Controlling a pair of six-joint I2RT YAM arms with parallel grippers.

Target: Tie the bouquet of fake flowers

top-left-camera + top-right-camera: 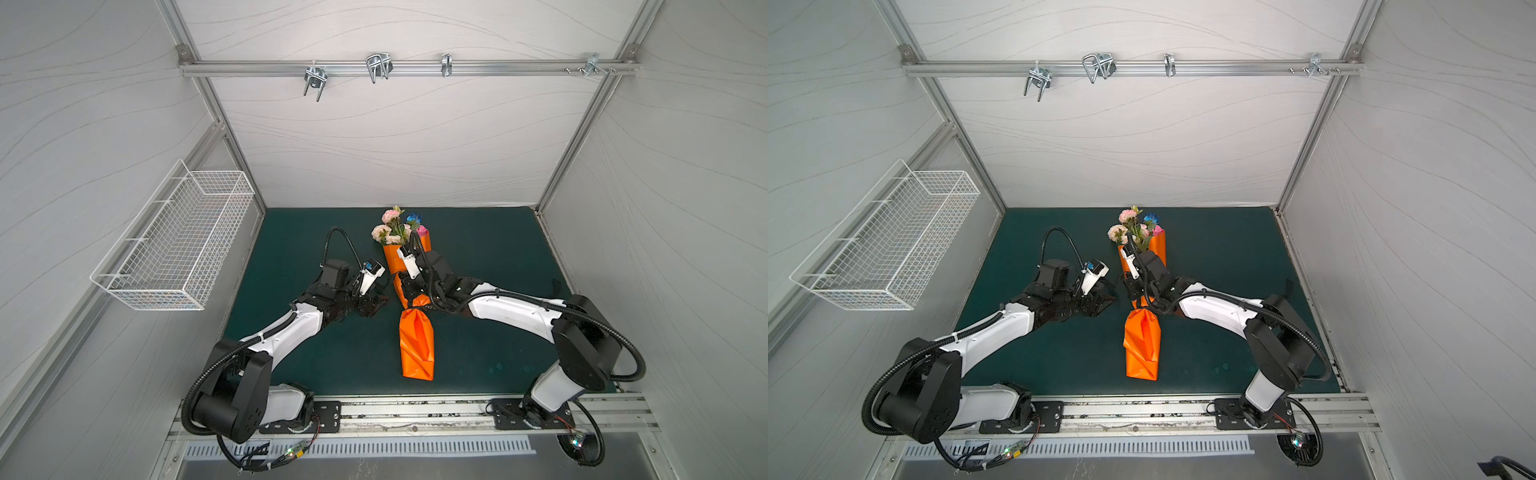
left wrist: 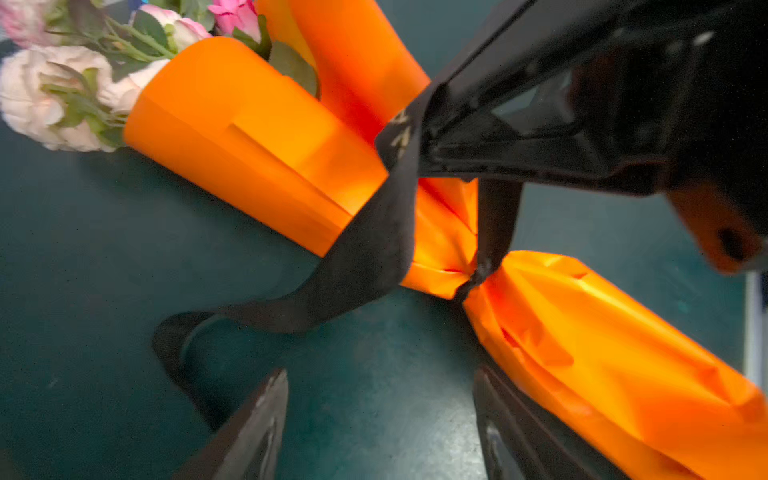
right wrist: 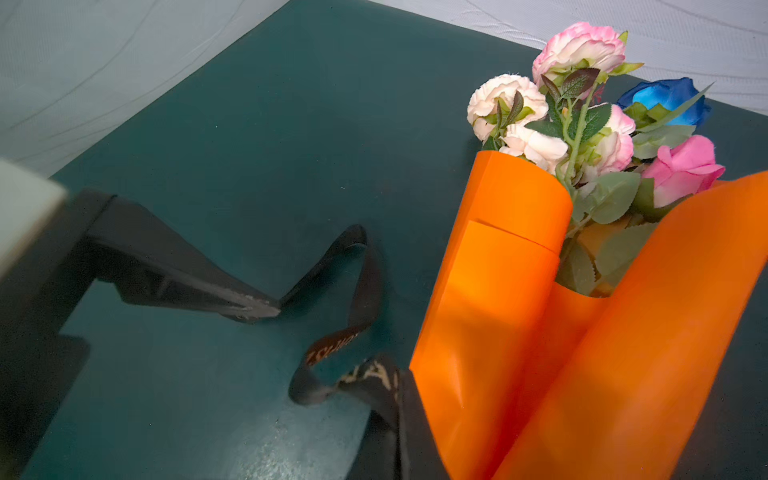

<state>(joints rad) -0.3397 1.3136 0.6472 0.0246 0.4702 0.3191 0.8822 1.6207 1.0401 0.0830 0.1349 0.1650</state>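
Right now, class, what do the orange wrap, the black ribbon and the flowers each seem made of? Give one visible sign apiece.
Orange wrap: probably thin paper or plastic film, smooth and slightly glossy; it holds sharp creases where cinched.
Black ribbon: apparently soft matte fabric; it drapes and curls limply.
Flowers: likely cloth petals with plastic stems; ruffled edges, uniform green stalks.

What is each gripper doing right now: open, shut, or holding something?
Left gripper: open, holding nothing.
Right gripper: shut on the black ribbon.
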